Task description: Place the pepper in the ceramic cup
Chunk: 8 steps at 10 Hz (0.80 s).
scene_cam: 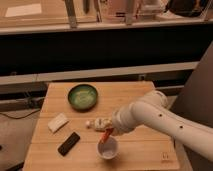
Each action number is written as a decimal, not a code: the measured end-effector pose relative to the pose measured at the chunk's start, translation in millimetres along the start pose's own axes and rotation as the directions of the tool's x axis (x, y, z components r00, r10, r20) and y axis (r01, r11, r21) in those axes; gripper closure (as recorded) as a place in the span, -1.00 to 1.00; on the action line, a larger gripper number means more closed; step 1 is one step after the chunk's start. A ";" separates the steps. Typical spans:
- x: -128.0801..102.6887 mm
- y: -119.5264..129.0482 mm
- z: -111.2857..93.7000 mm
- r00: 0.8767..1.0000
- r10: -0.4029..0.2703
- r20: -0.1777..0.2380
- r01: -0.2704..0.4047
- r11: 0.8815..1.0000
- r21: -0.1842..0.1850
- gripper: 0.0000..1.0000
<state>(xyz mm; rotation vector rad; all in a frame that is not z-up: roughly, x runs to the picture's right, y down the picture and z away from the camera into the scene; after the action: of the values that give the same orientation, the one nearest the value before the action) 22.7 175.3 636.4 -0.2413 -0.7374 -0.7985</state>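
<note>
The small orange-red pepper [106, 135] hangs tilted just above the rim of the white ceramic cup [107, 148], which stands near the front of the wooden table [140, 100]. My gripper [111, 131] sits at the end of the white arm that reaches in from the right, right above the cup. It holds the pepper by its upper end. The pepper's lower tip points down into the cup's opening.
A dark-green bowl [82, 96] stands at the back of the table. A white patterned bottle-like object [97, 122] lies left of the gripper. A white block [58, 122] and a black bar [68, 143] lie at the left.
</note>
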 end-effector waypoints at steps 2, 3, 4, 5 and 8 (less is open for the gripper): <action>-5.5 1.9 1.7 0.997 0.037 0.073 -0.038 0.999 0.012 0.97; -7.7 2.5 2.4 0.994 0.050 0.096 -0.051 0.999 0.017 0.97; -11.5 3.7 3.3 0.989 0.070 0.131 -0.073 0.997 0.023 0.97; -14.7 3.8 3.8 0.985 0.081 0.150 -0.086 0.996 0.027 0.97; -23.5 1.7 2.9 0.974 0.103 0.200 -0.112 0.993 0.034 0.97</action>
<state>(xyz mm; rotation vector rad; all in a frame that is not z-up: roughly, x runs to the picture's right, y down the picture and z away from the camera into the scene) 11.4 191.1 622.7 -0.3207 -0.9214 -0.6600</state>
